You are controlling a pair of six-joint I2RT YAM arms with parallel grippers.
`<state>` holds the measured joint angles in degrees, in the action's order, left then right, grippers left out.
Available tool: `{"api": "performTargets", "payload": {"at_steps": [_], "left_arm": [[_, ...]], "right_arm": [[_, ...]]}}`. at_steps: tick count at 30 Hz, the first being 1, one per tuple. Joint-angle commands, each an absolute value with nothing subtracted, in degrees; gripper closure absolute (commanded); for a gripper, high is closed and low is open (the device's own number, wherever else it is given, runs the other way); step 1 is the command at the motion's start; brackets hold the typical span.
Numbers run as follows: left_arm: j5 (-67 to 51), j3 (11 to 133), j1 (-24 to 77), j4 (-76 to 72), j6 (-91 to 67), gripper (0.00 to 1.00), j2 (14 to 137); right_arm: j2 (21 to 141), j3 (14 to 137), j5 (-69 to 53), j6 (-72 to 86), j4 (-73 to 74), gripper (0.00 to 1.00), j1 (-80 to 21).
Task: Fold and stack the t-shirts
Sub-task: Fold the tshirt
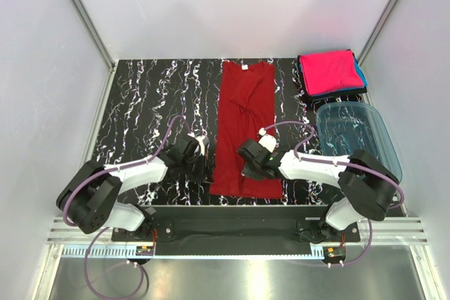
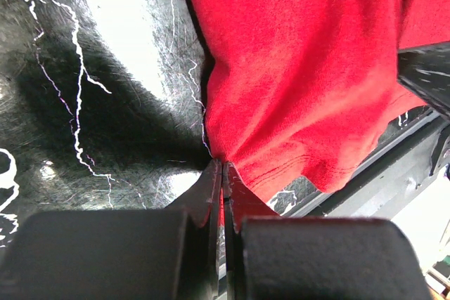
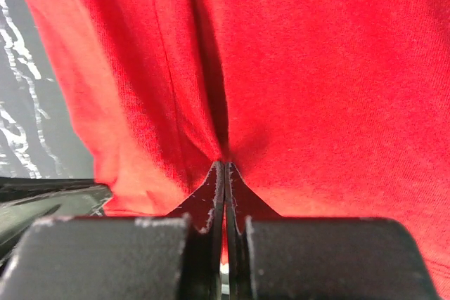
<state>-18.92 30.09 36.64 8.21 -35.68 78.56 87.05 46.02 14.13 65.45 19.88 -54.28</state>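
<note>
— Looking from above, where's the dark red t-shirt [image 1: 245, 131]?
— Spread lengthwise mid-table, neck at twelve o'clock; pink t-shirt [image 1: 329, 72] stacked at two o'clock.
— Claws?
— Only the wrist views tell: left gripper [image 2: 222, 166] pinches its hem corner, right gripper [image 3: 223, 166] a fold.

Dark red t-shirt [image 1: 245, 124]: cloth above near hem partly covered by right gripper [image 3: 223, 168] in top view; both wrist views cut cloth off at frame edges
Neck label [image 1: 245, 67]: too small to read
Left gripper [image 2: 222, 168]: fingers pressed together on shirt edge, amount of cloth caught hidden; fingertips not visible from top
Pink t-shirt [image 1: 329, 72] covers stack; teal-blue t-shirt [image 1: 360, 74] shows only as edge strip, layer count unclear
Translucent blue tub [image 1: 351, 131]: near corner hidden behind right arm [image 1: 316, 163]
</note>
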Motion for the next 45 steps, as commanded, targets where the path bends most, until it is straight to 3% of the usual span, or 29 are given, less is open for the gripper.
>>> {"api": "performTargets", "payload": {"at_steps": [1,4,5,8,23,27,29,31,37,45], "left_arm": [[-14.94,27.78,36.74,9.76,-35.33,1.00,78.58],[-15.64,27.77,36.74,9.67,-35.33,1.00,78.05],[-15.91,27.95,36.74,9.67,-35.33,1.00,77.96],[-16.78,28.48,36.74,9.67,-35.33,1.00,77.96],[-18.11,29.27,36.74,9.76,-35.24,1.00,78.05],[-18.02,29.00,36.74,9.93,-35.51,1.00,77.52],[-17.93,29.00,36.65,9.93,-35.60,1.00,77.26],[-17.67,29.09,36.74,10.11,-35.60,1.00,77.17],[-16.61,28.65,36.74,10.19,-35.68,1.00,77.78],[-16.26,28.48,36.65,10.20,-35.86,1.00,76.99]], "right_arm": [[87.37,46.14,18.02,63.46,21.36,1.00,-54.67],[85.62,46.40,18.11,62.49,21.62,0.98,-54.67],[85.08,46.93,18.02,61.88,21.88,0.88,-54.67],[81.66,47.37,16.45,61.44,22.59,0.79,-54.75],[83.23,42.71,4.57,61.88,13.27,0.64,-60.11],[85.87,42.54,5.27,61.96,14.06,0.68,-60.29],[86.48,42.54,5.45,61.52,14.15,0.79,-60.29],[85.96,42.89,6.32,61.00,15.11,1.00,-60.29],[81.04,44.74,11.95,62.31,26.35,1.00,-60.64],[83.58,42.89,10.46,64.25,23.83,1.00,-62.14]]}}
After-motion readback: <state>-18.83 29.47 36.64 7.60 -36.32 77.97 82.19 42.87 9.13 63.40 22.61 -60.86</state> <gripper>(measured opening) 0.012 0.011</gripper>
